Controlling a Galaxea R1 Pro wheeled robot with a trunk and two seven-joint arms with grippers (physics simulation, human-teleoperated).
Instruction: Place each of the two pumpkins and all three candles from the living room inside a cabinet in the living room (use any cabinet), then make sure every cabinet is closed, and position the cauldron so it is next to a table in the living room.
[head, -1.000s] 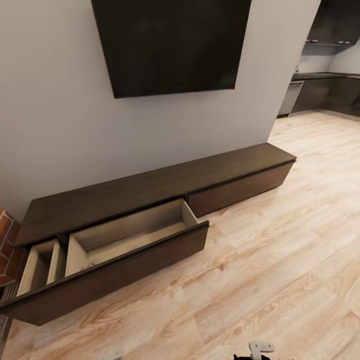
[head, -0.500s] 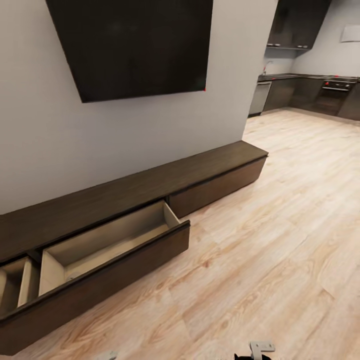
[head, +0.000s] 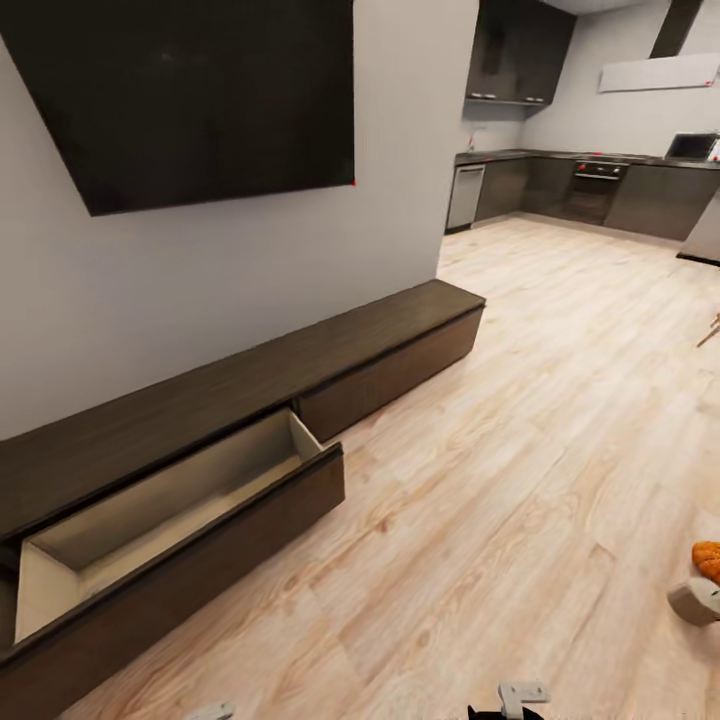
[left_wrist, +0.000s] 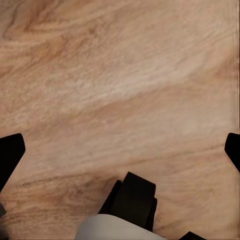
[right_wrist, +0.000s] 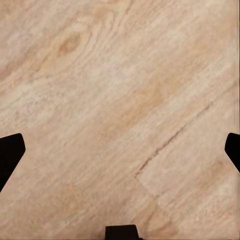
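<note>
Cabinet (head: 300, 365): long, low, dark-brown, against wall; drawer (head: 180, 520) at 8 o'clock stood pulled open. Pumpkin (head: 709, 560), orange, and grey-beige candle (head: 695, 600) touched on floor at 4 o'clock.

Cabinet (head: 300, 370) runs along the wall ahead-left of us, below the wall screen (head: 190, 95); its drawer (head: 170, 500) is pulled out over the floor (head: 520, 450). Pumpkin (head: 708, 560) lies on the floor far right, a candle (head: 695, 600) just beside it. Kitchen units (head: 600, 185) lie far ahead.
</note>
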